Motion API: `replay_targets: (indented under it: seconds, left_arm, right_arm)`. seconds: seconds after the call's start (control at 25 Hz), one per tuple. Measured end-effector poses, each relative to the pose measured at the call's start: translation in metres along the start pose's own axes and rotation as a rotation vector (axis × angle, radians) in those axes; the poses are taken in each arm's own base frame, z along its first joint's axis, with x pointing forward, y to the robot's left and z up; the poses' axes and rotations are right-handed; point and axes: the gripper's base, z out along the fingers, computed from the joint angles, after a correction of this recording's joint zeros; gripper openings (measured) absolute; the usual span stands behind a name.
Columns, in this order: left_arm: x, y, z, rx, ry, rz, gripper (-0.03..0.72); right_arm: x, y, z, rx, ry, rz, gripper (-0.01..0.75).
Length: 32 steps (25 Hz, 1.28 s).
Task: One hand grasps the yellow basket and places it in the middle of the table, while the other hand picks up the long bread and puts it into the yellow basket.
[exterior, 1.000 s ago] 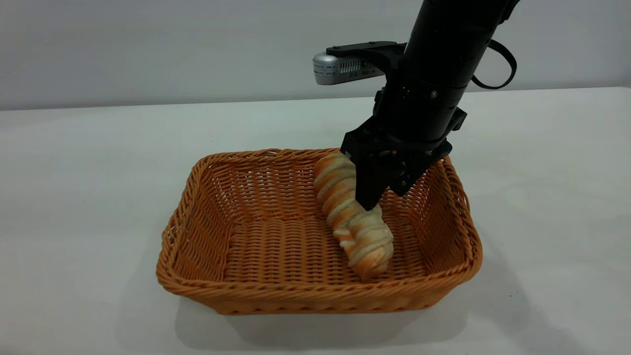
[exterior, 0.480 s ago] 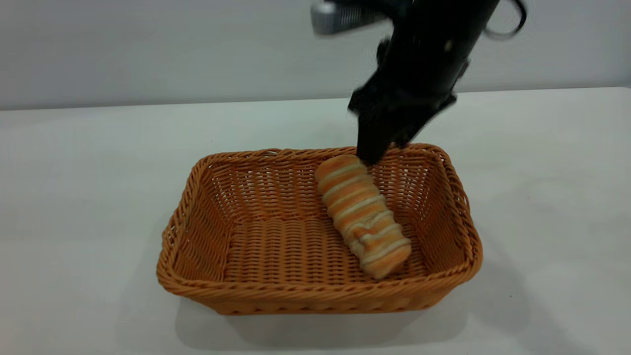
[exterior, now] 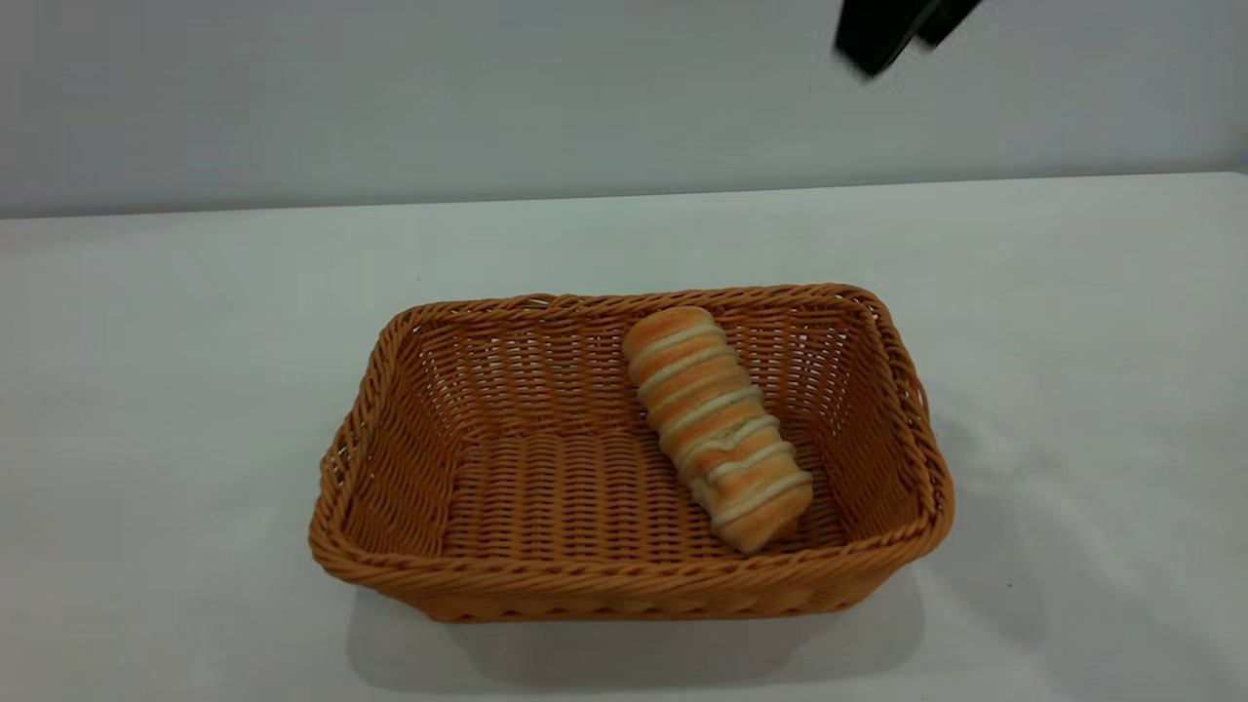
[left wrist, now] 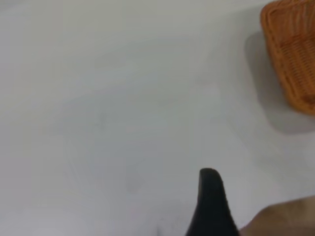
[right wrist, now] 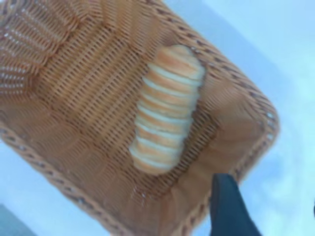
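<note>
The yellow basket (exterior: 624, 590) stands in the middle of the white table (exterior: 175, 370). The long bread (exterior: 717, 424) lies inside it, in its right half, slanting from the back wall toward the front right corner. My right gripper (exterior: 902, 34) is high above the basket's back right corner, open and empty, almost out of the exterior view. Its wrist view looks down on the bread (right wrist: 167, 110) in the basket (right wrist: 59, 73), with the right gripper (right wrist: 268, 196) holding nothing. My left gripper (left wrist: 211, 206) hangs over bare table, away from the basket's corner (left wrist: 295, 54).
White tabletop surrounds the basket on all sides, with a plain grey wall (exterior: 390, 88) behind. A blurred tan patch (left wrist: 285, 221) shows beside the left gripper. The basket's left half holds nothing.
The right gripper let go of the long bread and rose up and to the right, out of the basket. The bread settled flat on the basket floor.
</note>
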Motion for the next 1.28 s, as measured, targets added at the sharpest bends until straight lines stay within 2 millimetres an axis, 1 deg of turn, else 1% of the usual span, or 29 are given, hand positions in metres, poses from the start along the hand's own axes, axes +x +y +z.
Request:
replay_targets:
  seconds: [0.08, 0.2, 0.36, 0.48, 0.6, 0.72, 0.8, 0.92, 1.04, 1.28]
  left_arm:
    - [0.013, 0.002, -0.007, -0.013, -0.015, -0.004, 0.584]
    - [0.035, 0.003, -0.008, -0.018, -0.043, -0.022, 0.584]
    - [0.066, 0.002, 0.002, -0.018, -0.074, -0.053, 0.584]
    - [0.085, 0.001, 0.011, -0.019, -0.093, -0.058, 0.584]
    - [0.095, 0.001, 0.011, -0.017, -0.133, -0.078, 0.584]
    - [0.097, 0.002, 0.011, -0.015, -0.145, -0.106, 0.584]
    - [0.098, 0.001, 0.013, -0.015, -0.137, -0.114, 0.584]
    - [0.098, 0.001, 0.016, -0.013, -0.136, -0.115, 0.584]
    - [0.098, 0.001, 0.016, -0.012, -0.138, -0.115, 0.584]
    - [0.098, 0.001, 0.016, -0.012, -0.139, -0.115, 0.584]
  right_arm:
    - [0.001, 0.003, -0.021, 0.005, -0.024, -0.004, 0.453]
    - [0.004, 0.008, -0.05, 0.011, -0.055, -0.007, 0.453]
    - [0.009, 0.015, -0.087, 0.026, -0.111, -0.019, 0.453]
    - [0.014, 0.02, -0.111, 0.038, -0.151, -0.028, 0.453]
    - [0.022, 0.024, -0.125, 0.033, -0.142, -0.034, 0.453]
    - [0.036, 0.029, -0.132, 0.028, -0.13, -0.034, 0.453]
    - [0.049, 0.033, -0.137, 0.027, -0.127, -0.031, 0.453]
    - [0.077, 0.041, -0.14, 0.024, -0.11, -0.026, 0.453]
    - [0.112, 0.05, -0.144, 0.024, -0.11, -0.011, 0.453]
    - [0.177, 0.07, -0.165, 0.045, -0.206, 0.014, 0.453]
